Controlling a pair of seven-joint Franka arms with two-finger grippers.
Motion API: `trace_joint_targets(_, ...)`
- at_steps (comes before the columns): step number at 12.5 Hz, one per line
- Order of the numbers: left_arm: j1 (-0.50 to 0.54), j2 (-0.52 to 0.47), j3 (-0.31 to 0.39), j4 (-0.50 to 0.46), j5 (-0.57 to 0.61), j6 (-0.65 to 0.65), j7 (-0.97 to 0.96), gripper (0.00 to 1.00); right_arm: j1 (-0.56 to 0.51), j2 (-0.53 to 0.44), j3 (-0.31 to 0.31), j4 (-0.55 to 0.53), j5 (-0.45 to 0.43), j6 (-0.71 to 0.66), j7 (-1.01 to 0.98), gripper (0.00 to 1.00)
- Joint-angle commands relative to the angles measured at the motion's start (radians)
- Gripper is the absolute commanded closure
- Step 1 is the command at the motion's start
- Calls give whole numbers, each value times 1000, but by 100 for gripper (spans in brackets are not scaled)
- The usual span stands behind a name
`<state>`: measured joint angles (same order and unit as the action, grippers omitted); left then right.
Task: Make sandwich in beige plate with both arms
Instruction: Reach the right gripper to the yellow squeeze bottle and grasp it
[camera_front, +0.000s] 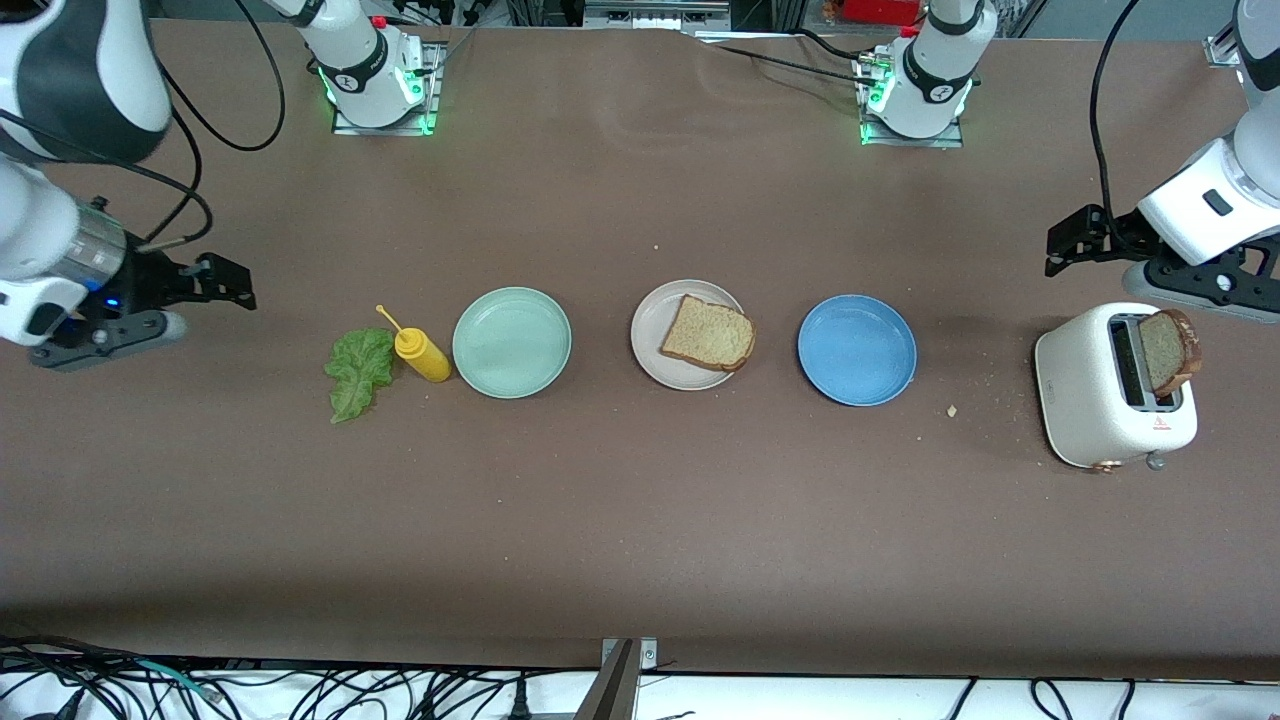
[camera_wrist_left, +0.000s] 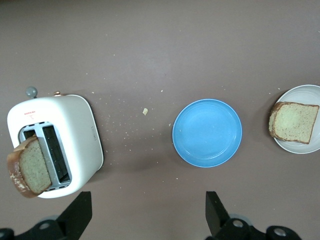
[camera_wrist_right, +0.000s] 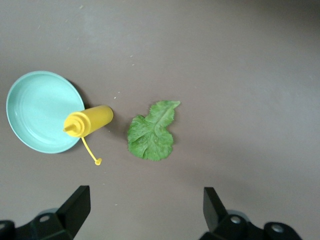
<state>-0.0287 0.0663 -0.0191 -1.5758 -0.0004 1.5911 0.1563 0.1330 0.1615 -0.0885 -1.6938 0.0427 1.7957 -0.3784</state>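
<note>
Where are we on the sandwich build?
Done: one toast slice lies on the beige plate. In hand: nothing; the left hand hangs open by the toaster, the right hand open near the lettuce leaf. Left: lettuce onto that slice, then the second slice from the toaster slot.

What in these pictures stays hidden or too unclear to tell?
- Lower half of the toast slice: inside the toaster slot, in both the front and left wrist views.
- Beige plate: cut off by the left wrist view's edge.
- Underside of the bread slice on that plate: hidden by the slice itself.
- Toaster's logo: too small to read in either view.
- Mustard bottle's contents: opaque.
</note>
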Motion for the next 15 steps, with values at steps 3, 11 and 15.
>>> trace_joint_targets(3,-2,-8,-5,13,0,-46,-81,0,-102,-8,69,-136,121,129,-472,0)
trace_joint_targets(11,0,-11,-4,11,-3,-51,-75,0,-194,137,69,-188,503,241,-1277,0)
trace_joint_targets(15,0,-11,-4,13,-1,-63,-80,0,-248,277,69,-182,727,243,-1627,0)
